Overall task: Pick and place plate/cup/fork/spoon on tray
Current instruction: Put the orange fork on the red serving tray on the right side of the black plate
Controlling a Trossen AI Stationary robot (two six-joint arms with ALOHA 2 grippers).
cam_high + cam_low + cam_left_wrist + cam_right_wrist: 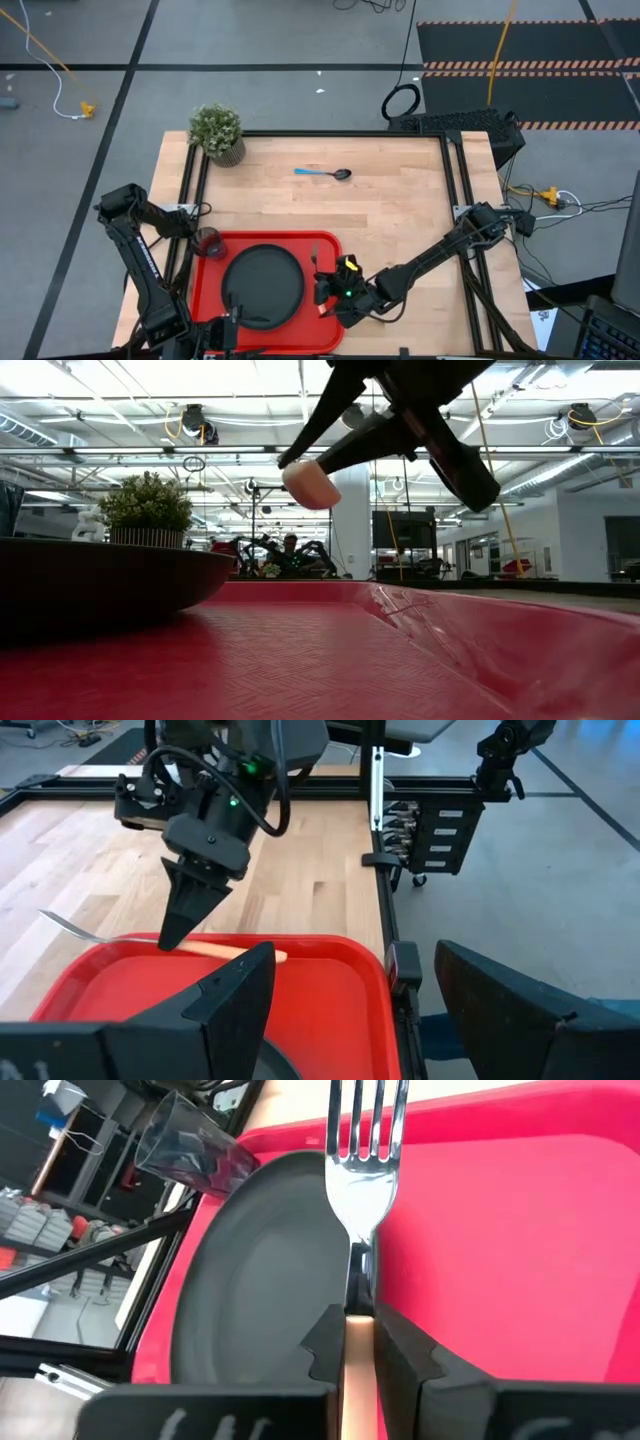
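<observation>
The fork (365, 1150) is largely hidden overhead; only its head and the end of its handle show on either side of the right gripper (322, 290), clamped on the orange handle above the tray (205, 300) at 3 o'clock of the plate (262, 285). Left gripper (230, 325) waits at 6 o'clock, fingers spread, empty. One cup (210, 241), one spoon (324, 173).

The pale wooden surface (380, 215) carries the red tray (205, 300) at its near left, a potted plant (217, 133) at the far left corner, and the spoon (322, 173) near the far edge.
</observation>
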